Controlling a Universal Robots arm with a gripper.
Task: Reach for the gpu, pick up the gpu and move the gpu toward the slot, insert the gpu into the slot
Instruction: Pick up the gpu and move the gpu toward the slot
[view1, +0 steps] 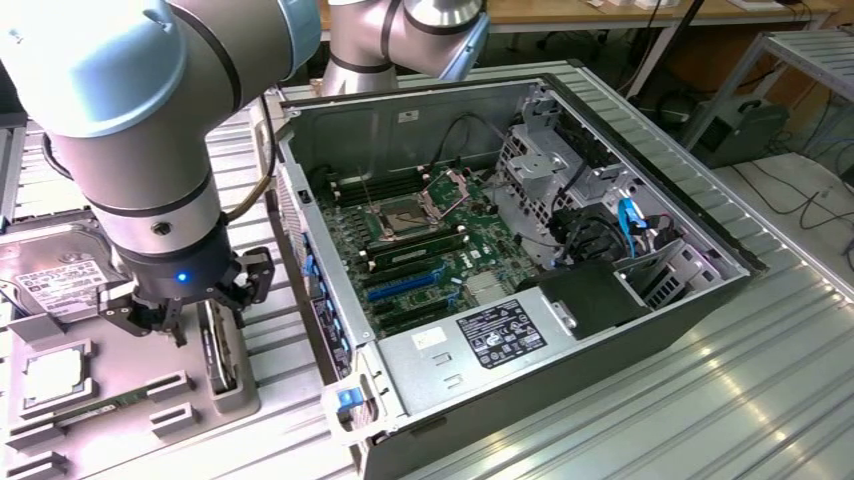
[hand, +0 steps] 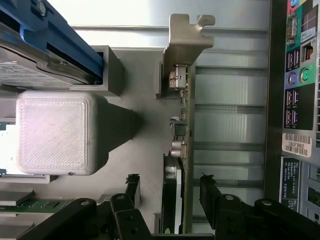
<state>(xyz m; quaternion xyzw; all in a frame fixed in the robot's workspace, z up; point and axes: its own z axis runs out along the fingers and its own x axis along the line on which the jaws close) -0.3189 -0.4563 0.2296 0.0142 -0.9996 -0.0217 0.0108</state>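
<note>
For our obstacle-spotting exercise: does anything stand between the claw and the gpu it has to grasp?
Nothing visible does. The open claw hangs right over the gpu, which stands on edge in the grey holder, with one finger on each side of the card and bare gaps between.

Count on inspection — two arms (view1: 134, 150), one open case (view1: 400, 125), one gpu (view1: 218, 350), one hard drive (view1: 60, 280), one processor (view1: 54, 372), one memory stick (view1: 107, 405) — parts on one tray (view1: 127, 360).
</note>
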